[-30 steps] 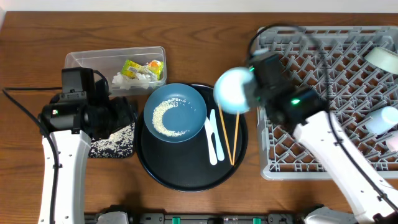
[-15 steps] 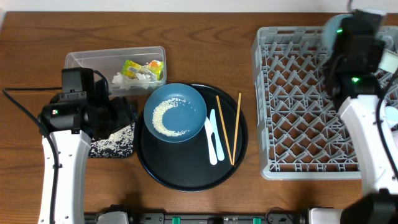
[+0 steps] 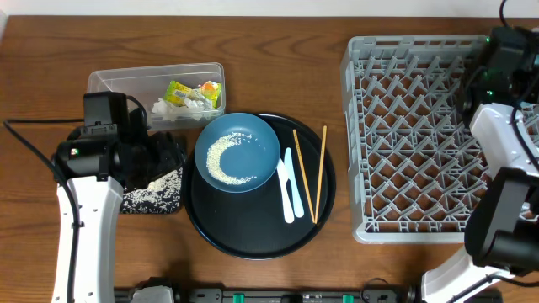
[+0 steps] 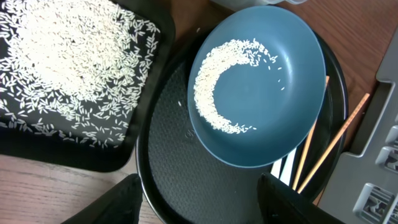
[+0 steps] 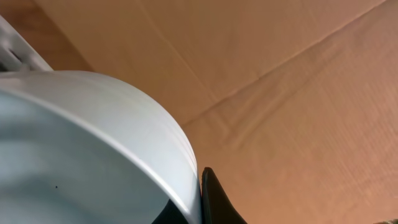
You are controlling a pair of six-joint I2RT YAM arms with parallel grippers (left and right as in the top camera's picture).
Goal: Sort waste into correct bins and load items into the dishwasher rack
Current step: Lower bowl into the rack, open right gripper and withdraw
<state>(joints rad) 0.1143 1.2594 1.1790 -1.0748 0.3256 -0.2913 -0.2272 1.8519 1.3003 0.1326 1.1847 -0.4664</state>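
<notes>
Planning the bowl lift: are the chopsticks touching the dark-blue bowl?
Apart. Overhead shows the chopsticks right of the dark-blue bowl, with the white spoon and bare round tray between.

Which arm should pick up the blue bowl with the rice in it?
Left. The left gripper, open, hangs close beside the blue bowl. The right gripper is far off at a corner of the rack, shut on a pale bowl.

— Where's the bowl (image 3: 237, 152)?
— On the round tray (image 3: 253, 240), with the spoon (image 3: 289, 187) and chopsticks (image 3: 312, 177) to its right.
— The rack (image 3: 413, 143)?
— Far right. The tub (image 3: 109, 80) stands behind-left, and the rice tray (image 3: 158, 192) lies left.
</notes>
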